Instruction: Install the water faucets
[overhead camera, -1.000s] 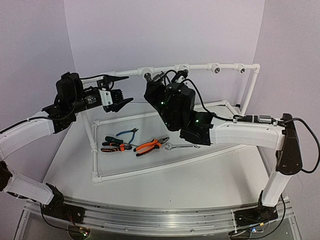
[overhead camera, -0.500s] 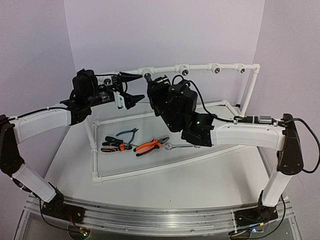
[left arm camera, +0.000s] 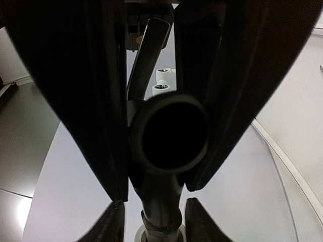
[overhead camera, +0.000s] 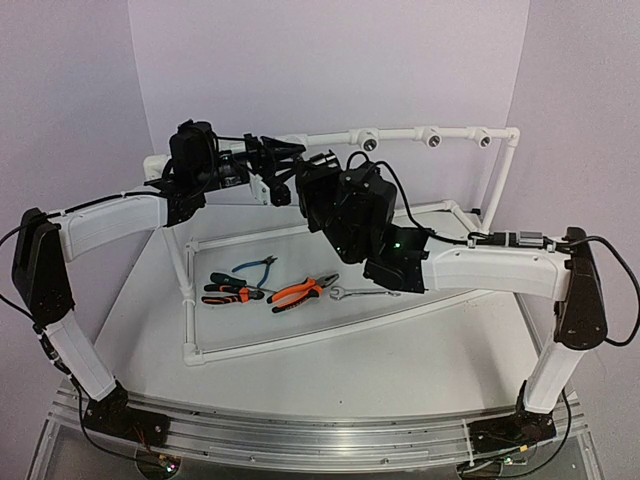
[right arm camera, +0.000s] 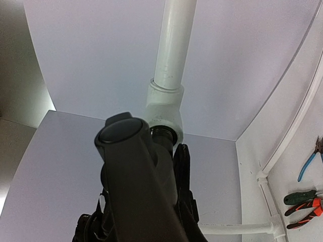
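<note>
The desk [overhead camera: 330, 370] carries a white pipe frame [overhead camera: 400, 135] whose raised rail runs along the far edge, with a row of tee fittings in it. The left arm [overhead camera: 110, 220] has swung in from the desk's left edge to the rail. It now meets the right arm [overhead camera: 490, 270] at the second fitting from the left. The left claw [overhead camera: 283, 170], spread wide a moment ago, has narrowed, and its fingers [left arm camera: 75, 75] appear to press on both sides of a dark round body. The right claw [overhead camera: 312, 172] has not altered and is clamped on the water faucet [right arm camera: 126, 151]. The faucet is held up at the rail, its threaded end seated at the mouth of the tee fitting [right arm camera: 164, 103], so both claws now bear on it. This is probably a handover or a brace before turning. Thread depth cannot be read, so the installation is judged unfinished. The pliers [overhead camera: 300, 292] and the wrench [overhead camera: 362, 294] lie untouched near the desk's middle.
</note>
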Robot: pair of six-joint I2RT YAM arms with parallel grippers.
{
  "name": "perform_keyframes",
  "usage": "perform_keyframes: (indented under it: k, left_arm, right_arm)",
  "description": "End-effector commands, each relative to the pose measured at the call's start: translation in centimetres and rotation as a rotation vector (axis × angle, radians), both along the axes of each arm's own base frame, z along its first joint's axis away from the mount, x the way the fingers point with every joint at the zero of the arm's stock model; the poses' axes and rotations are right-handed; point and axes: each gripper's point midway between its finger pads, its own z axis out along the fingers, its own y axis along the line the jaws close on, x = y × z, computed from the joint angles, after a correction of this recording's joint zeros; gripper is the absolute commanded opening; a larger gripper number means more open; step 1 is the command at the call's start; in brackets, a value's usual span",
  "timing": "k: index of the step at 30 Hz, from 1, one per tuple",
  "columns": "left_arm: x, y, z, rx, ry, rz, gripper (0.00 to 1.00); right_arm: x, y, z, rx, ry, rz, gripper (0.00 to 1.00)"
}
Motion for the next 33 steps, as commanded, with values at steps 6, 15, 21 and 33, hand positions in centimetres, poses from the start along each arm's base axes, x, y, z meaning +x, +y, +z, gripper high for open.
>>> perform_keyframes:
  k: [6, 15, 21, 33]
  left_arm:
    - [-0.5, -0.2, 0.6, 0.034, -0.056, -0.019, 0.06]
    - [-0.4, 0.0, 0.2, 0.054, -0.021, -0.014, 0.00]
    - [-0.2, 0.0, 0.3, 0.052, 0.005, -0.013, 0.00]
    - [-0.4, -0.1, 0.2, 0.069, 0.030, -0.033, 0.00]
  right_arm:
    - [1.2, -2.6, -0.8, 0.146, 0.104, -0.080, 0.00]
    - [-0.4, -2.9, 2.2, -0.006, -0.019, 0.003, 0.46]
    - [-4.6, -2.8, 4.7, -0.319, -0.187, 0.198, 0.71]
    - [-9.6, -8.2, 4.6, -1.304, -0.394, 0.416, 0.64]
